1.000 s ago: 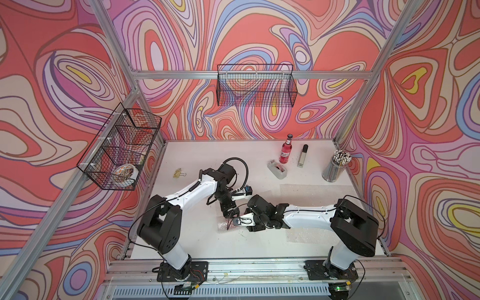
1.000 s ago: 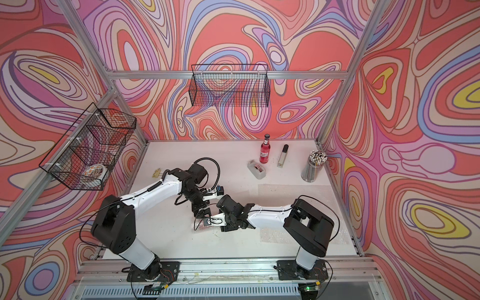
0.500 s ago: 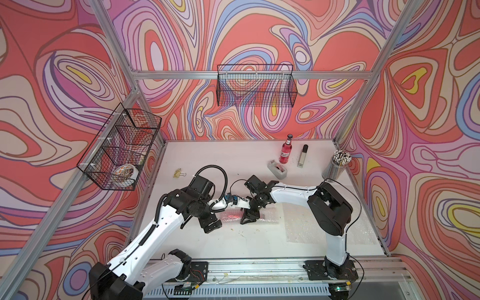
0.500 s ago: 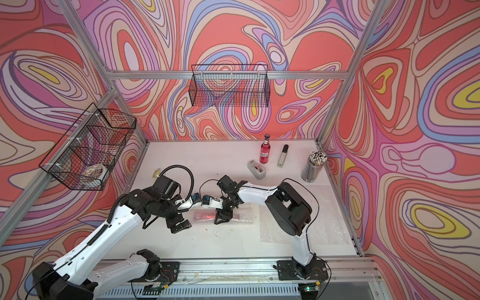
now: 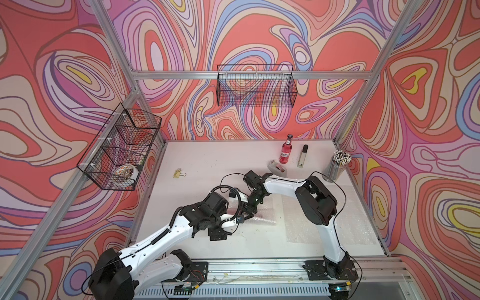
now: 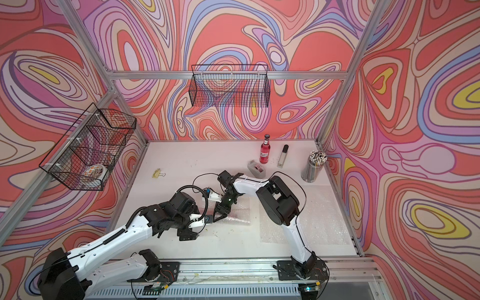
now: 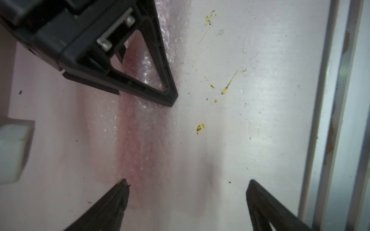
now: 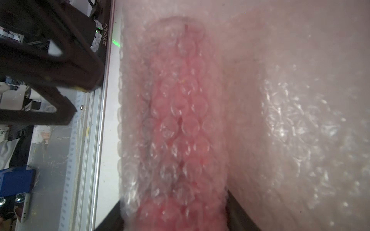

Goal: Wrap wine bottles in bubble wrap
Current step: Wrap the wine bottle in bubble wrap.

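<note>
Right wrist view: right pincer (image 8: 174, 216) clasps wrapped wine bottle (image 8: 180, 120).

Both top views are bright and even, shadows on the table (image 5: 207, 166) faint and soft; the flat bubble wrap (image 5: 319, 220) glints at 4 o'clock. Wrist views are soft-focused close up, with white glare.

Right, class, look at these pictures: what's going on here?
A robot is wrapping bottles. The right gripper grips a lying bottle already rolled in bubble wrap. The left gripper is open near the roll's end, holding nothing. A second bottle stands bare at the back; a spare sheet lies flat.
</note>
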You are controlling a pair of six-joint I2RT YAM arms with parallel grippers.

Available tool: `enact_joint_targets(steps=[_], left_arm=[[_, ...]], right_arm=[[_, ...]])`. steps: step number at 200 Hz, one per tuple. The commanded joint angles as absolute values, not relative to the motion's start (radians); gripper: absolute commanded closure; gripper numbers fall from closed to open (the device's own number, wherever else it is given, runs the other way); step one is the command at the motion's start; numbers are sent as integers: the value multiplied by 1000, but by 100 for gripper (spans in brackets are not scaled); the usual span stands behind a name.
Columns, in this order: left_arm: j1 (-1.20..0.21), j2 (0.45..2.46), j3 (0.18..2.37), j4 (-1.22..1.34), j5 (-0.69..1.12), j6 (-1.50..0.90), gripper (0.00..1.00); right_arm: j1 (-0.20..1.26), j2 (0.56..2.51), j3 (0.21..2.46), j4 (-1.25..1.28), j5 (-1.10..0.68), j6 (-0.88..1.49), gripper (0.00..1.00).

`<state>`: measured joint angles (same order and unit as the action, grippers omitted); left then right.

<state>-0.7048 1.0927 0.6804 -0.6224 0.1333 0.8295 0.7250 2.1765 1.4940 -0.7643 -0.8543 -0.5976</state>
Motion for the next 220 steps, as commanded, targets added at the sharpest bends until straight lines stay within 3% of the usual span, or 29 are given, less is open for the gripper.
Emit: enact_joint_targets(steps=[1,36,81,110,150,220], left_arm=[[-710,1156,676,-481,112,929,12],[-709,1248,690,-437,102,930,34],[-703,1343,701,-388,74,923,42],[-676,1368,717,-413,105,893,51],[-626,1399,767,-481,179,870,56],[-588,1532,873,-601,299,848,57]], right_arm=[[736,2244,1482,-826,-859,-612,42],[718,2261,1498,-846,-876,-616,40],[715,2263,1523,-884,-896,-632,37],[715,2206,1486,-827,-887,-603,28],[710,2114,1457,-794,-836,-584,20],[641,1974,1377,-738,-720,-542,19]])
